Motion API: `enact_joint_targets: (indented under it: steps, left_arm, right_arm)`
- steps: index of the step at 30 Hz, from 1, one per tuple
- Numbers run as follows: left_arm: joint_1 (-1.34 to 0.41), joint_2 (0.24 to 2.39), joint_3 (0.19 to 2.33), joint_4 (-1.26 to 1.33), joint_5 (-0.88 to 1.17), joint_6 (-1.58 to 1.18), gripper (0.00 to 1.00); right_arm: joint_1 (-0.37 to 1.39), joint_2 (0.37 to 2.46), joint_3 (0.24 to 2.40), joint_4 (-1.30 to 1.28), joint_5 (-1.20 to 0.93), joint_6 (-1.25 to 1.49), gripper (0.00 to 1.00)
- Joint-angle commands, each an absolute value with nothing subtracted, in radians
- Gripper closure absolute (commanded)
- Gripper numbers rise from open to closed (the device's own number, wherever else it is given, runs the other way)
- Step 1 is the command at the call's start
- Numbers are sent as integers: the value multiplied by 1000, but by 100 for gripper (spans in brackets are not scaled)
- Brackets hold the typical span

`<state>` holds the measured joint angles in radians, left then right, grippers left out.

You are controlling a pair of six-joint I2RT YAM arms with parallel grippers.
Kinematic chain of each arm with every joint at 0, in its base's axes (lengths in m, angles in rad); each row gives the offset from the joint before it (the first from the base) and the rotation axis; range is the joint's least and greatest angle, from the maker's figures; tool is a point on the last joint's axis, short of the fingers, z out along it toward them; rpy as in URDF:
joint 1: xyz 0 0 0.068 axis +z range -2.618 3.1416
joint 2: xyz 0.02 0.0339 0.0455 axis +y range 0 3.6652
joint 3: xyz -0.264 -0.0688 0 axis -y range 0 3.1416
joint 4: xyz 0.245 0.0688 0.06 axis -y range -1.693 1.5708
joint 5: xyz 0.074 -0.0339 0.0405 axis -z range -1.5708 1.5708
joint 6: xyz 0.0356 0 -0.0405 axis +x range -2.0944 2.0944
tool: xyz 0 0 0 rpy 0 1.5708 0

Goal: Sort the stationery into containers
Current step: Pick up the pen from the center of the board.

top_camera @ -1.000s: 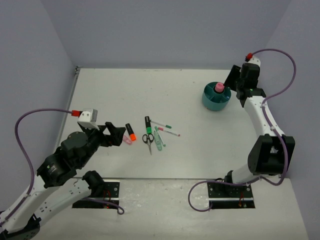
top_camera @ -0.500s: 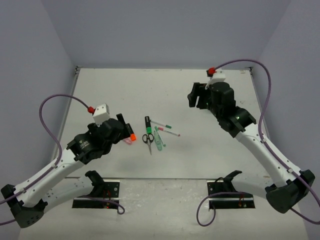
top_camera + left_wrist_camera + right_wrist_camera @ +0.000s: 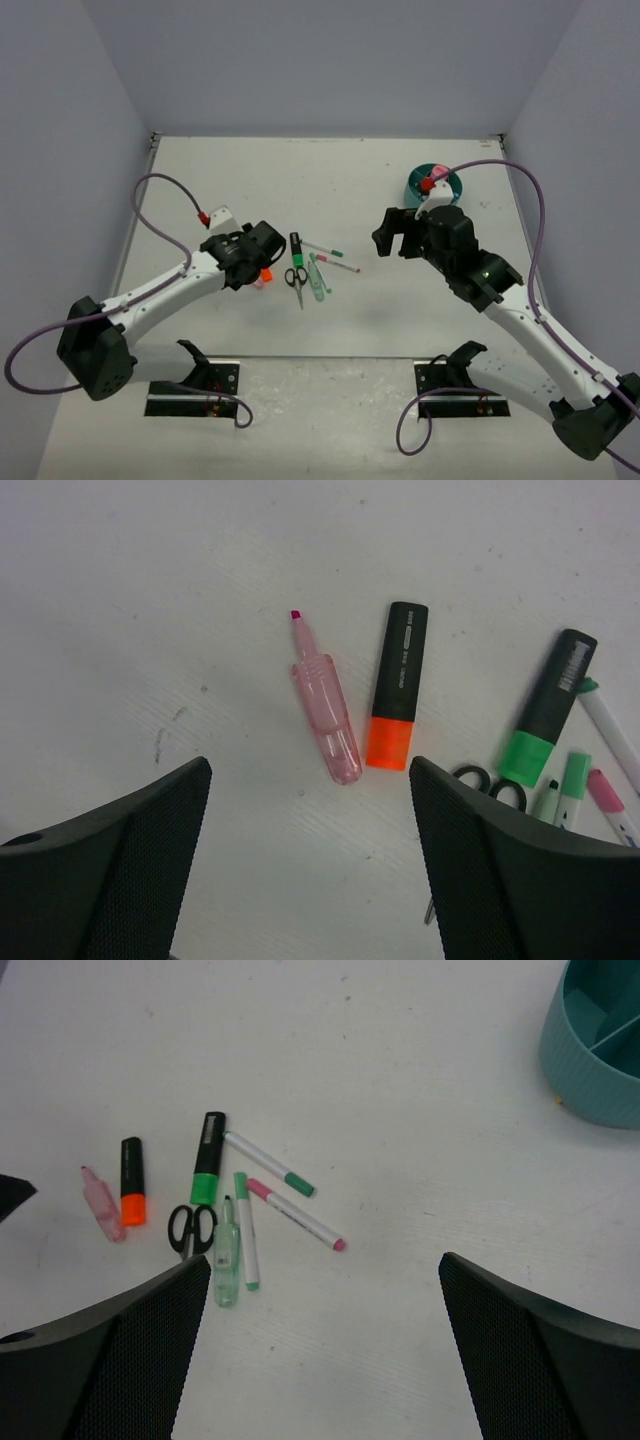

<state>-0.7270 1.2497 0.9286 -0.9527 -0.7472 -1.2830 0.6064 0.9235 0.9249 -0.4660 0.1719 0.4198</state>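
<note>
Pink highlighter point(image 3: 325, 708) judged light, rigid, slippery; best gripped across mid-barrel. Left gripper point(image 3: 310, 790) held wide open over it; right gripper point(image 3: 325, 1265) likewise spread.

No legible text; only blurred print on the orange highlighter point(image 3: 398, 680).

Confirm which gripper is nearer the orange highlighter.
Left. The left gripper hovers just above the orange highlighter; the right gripper sits well off to its right, past the pens.
</note>
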Motion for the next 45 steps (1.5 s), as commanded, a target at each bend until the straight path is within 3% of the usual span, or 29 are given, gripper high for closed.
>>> enact_joint_targets:
  steps: [1, 2, 5, 16, 28, 36, 38, 45]
  left_arm:
    - [-668, 1369, 990, -968, -758, -1395, 34]
    - [-653, 1401, 981, -916, -717, -1359, 42]
    - [-593, 1465, 957, -833, -638, -1297, 54]
    - [-570, 1598, 960, -751, -593, -1280, 46]
    - [-558, 1667, 881, -700, -566, -1325, 51]
    - [-558, 1636, 812, -675, -580, -1365, 80]
    - [-558, 1586, 792, -679, -588, -1367, 98]
    - [-584, 1273, 724, -463, -500, -1042, 100]
  right_arm:
    - [607, 897, 907, -443, 115, 451, 1]
    - [606, 889, 899, -442, 117, 447, 1]
    - [606, 876, 876, -430, 114, 433, 1]
    - [606, 882, 843, -378, 34, 390, 1]
    - [606, 881, 825, -353, 19, 383, 1]
    - [606, 846, 793, -299, 17, 385, 1]
    - [606, 825, 772, -272, 4, 391, 1]
    - [606, 838, 727, -138, -270, 438, 1]
